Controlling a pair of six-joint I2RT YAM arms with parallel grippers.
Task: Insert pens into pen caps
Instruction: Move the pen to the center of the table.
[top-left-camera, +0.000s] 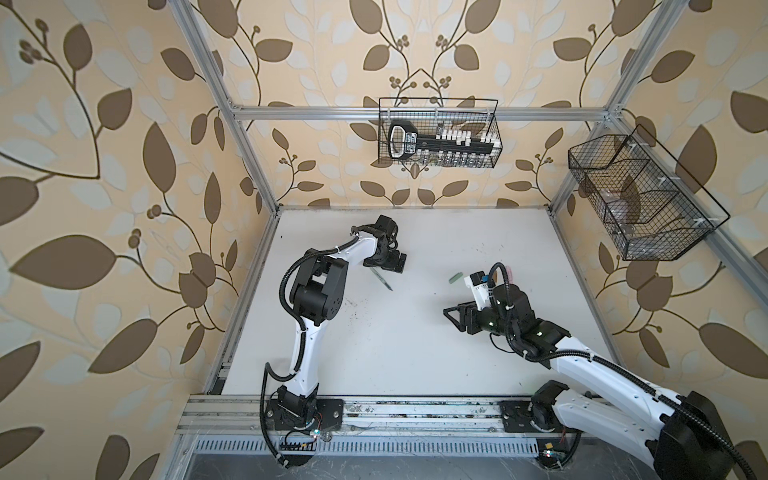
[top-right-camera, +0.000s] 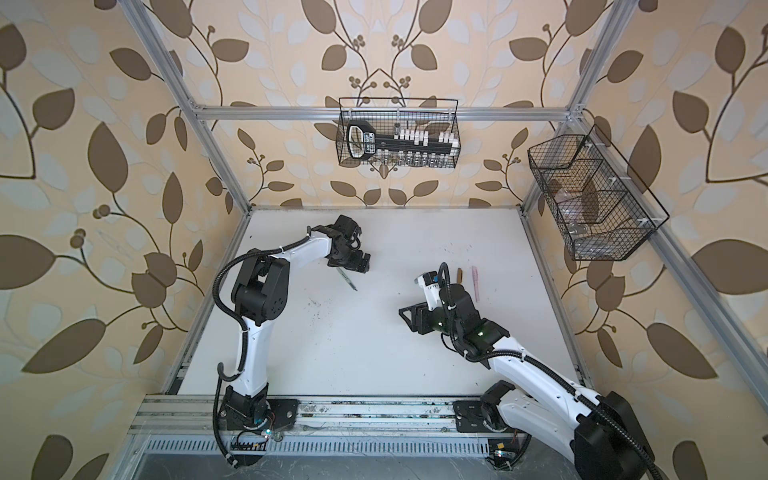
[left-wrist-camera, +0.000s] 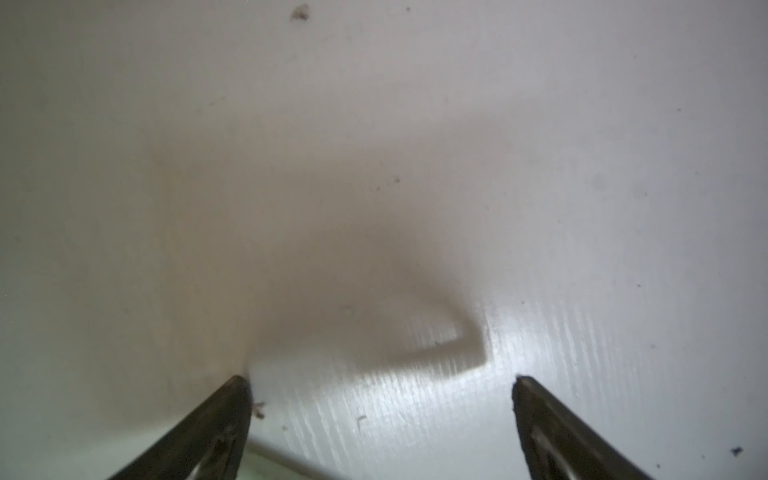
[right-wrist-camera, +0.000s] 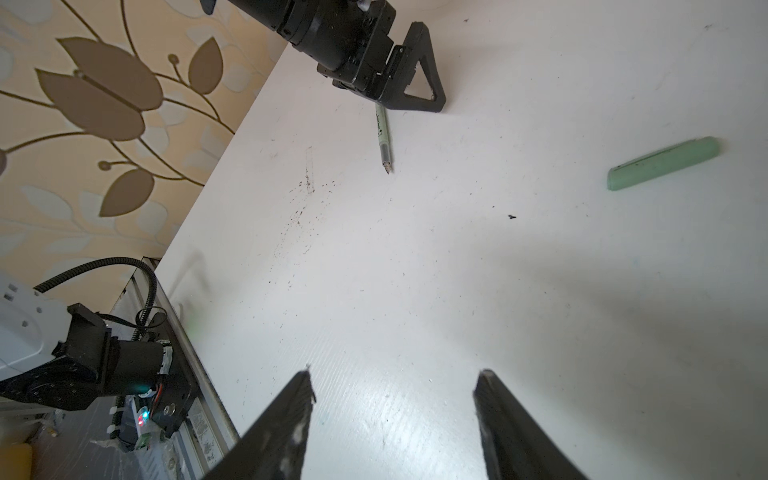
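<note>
Pale green pen (right-wrist-camera: 382, 133) bore dark lettering; pale green cap (right-wrist-camera: 664, 163) was plain. Noted a pink pen (top-right-camera: 475, 282). Table (top-left-camera: 415, 353) was white, dark-speckled. Wallpaper (top-left-camera: 104, 166) was beige with brown leaves. Wire basket (top-left-camera: 438, 99) was black.

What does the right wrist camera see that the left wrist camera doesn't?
Only the right wrist view shows the slim pale green pen clearly, uncapped, the short pale green tubular cap lying apart from it, the black left gripper at the pen's back end, and leafy wallpaper. Only the left wrist view shows that gripper's open fingertips close up, with a grey shadow. Both show the white table with dark specks and a pair of open black fingers: the right gripper is open too.
</note>
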